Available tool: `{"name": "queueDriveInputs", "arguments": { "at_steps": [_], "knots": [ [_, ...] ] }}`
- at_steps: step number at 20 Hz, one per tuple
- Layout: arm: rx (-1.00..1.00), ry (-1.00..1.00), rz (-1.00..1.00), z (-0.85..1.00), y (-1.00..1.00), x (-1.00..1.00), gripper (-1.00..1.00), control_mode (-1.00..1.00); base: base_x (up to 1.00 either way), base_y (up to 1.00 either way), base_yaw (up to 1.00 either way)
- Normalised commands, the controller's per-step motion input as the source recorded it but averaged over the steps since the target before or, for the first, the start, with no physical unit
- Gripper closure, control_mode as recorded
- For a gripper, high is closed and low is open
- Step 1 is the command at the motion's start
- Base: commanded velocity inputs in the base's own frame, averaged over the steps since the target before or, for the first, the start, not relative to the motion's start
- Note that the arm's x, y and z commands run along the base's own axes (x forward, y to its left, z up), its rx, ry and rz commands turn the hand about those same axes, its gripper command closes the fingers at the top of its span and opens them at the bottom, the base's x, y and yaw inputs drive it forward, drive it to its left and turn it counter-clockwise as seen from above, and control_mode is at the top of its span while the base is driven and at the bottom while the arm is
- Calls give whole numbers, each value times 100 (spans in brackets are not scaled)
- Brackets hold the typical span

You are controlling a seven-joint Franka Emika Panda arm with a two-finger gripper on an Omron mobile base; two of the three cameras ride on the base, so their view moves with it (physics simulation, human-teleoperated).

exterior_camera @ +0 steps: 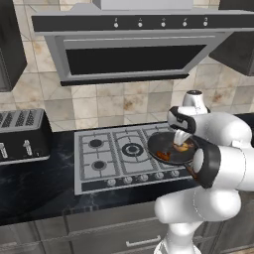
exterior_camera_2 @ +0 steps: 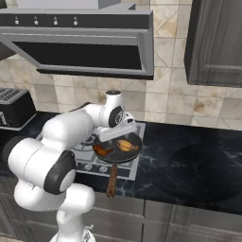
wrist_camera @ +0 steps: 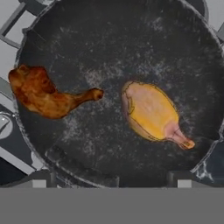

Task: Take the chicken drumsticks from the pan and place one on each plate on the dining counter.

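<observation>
- Gripper [wrist_camera: 111,180] hangs over the pan [wrist_camera: 118,39], jaws wide, holding nothing; placed to pick from above
- Golden drumstick [wrist_camera: 151,111] near pan centre; brown drumstick [wrist_camera: 41,94] against the rim, less finger room
- Pan on the stove [exterior_camera: 99,158]; handle [exterior_camera_2: 112,182] overhangs desk edge; clear above

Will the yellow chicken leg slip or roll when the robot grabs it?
The golden drumstick looks smooth and rounded, so it may slip. It tapers to a thin bone end, so it might swivel in the pan. It seems stiff, not floppy.
</observation>
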Motion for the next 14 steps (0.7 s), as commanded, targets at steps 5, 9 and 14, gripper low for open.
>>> {"name": "queueDriveInputs", "arguments": {
  "at_steps": [5, 9, 14],
  "knots": [
    [0, 1, 3, -34, -23, 25, -100, -100, 0, 0, 0],
    [0, 1, 4, -23, -11, 33, -100, -100, 0, 0, 0],
    [0, 0, 3, -16, -1, 29, -100, -100, 0, 0, 0]
  ]
}}
